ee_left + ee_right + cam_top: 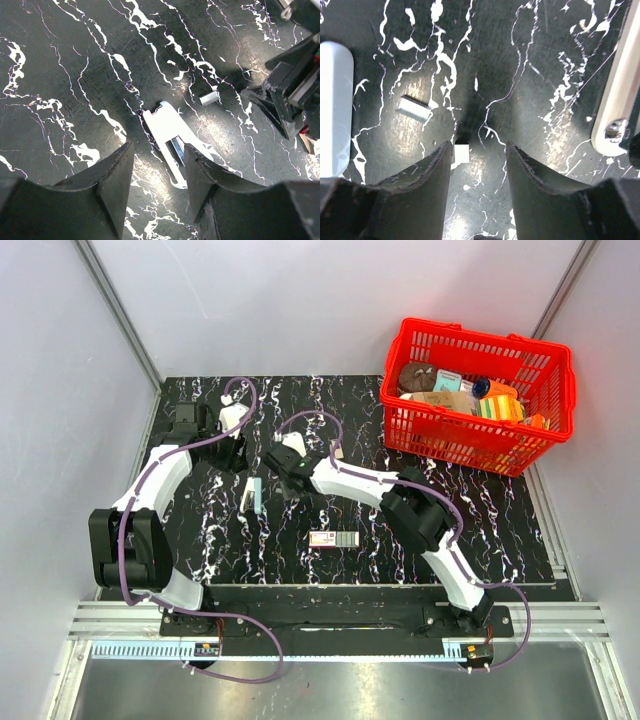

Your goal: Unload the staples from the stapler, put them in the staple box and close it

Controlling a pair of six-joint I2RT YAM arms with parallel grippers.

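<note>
The pale blue and white stapler (252, 498) lies on the black marbled table between my two arms. In the left wrist view its white end (167, 127) lies open just ahead of my open, empty left gripper (157, 150), partly behind the right finger. A short silver strip of staples (209, 96) lies loose on the table beyond it. In the right wrist view the same strip (415, 108) lies ahead and left of my open, empty right gripper (478, 147), and the stapler's body (334, 110) lies at the left edge. A small white piece (461, 153) sits by the left finger.
A red basket (545, 390) of assorted items stands at the back right. A small staple box (333, 539) lies at mid-table near the front. My left gripper (237, 453) and right gripper (277, 462) are close together near the stapler.
</note>
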